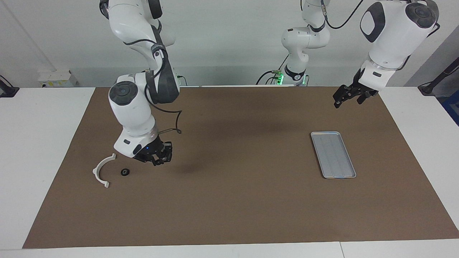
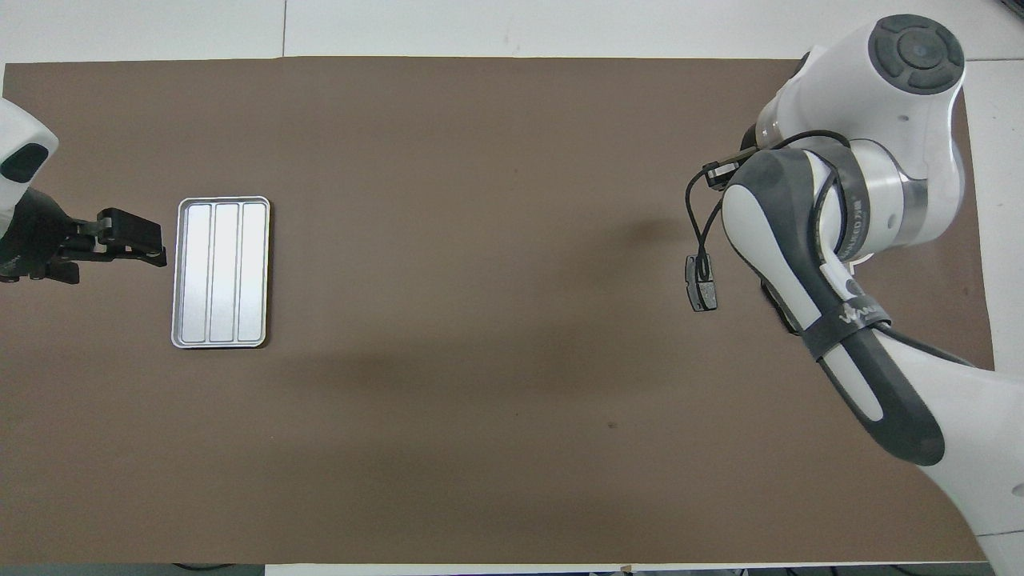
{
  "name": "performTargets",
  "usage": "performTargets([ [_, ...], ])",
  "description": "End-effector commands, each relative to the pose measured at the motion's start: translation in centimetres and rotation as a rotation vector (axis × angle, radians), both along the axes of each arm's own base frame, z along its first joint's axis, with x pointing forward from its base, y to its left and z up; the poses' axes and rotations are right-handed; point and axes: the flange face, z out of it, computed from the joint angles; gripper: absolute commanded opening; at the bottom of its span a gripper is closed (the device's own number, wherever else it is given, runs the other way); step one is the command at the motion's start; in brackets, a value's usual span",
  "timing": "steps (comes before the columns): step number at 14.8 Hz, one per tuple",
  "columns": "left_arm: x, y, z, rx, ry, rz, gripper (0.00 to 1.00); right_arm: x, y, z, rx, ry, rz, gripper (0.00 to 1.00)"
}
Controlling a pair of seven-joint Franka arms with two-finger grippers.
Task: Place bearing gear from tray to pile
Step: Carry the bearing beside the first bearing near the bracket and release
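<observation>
The silver tray [image 1: 333, 154] [image 2: 222, 272] lies bare toward the left arm's end of the mat. The pile is at the right arm's end: a white curved bracket [image 1: 101, 168] with a small black bearing gear [image 1: 124, 172] lying beside it. One dark brake pad [image 2: 702, 284] shows in the overhead view; the arm hides the other. My right gripper [image 1: 158, 159] hangs low over the pads, shut, with what looks like a small dark bearing gear pinched at its tips. The left gripper [image 1: 345, 98] [image 2: 134, 244] waits open above the mat beside the tray.
A brown mat [image 1: 229, 200] covers most of the white table. In the overhead view the right arm's wrist and forearm [image 2: 840, 240] cover the bracket and the lying bearing gear.
</observation>
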Motion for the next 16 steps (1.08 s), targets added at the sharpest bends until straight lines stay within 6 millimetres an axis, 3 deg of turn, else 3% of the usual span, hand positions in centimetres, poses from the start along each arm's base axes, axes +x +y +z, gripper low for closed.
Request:
performTargets([
  [1,-0.1,0.2,0.5,0.012,-0.011,-0.005,1.0,-0.2,-2.4,-2.0,0.019,0.033,0.049,0.0],
  [3,-0.2,0.2,0.6,0.012,-0.012,-0.005,1.0,-1.4,-3.5,-4.4,0.018,0.044,0.042,0.0],
  [7,-0.1,0.2,0.5,0.012,-0.011,-0.005,1.0,-3.6,-3.5,-7.1,0.017,0.038,0.055,0.0],
  [16,-0.2,0.2,0.6,0.012,-0.012,-0.006,1.0,-3.8,-6.7,-9.0,0.013,0.018,0.105,0.0],
])
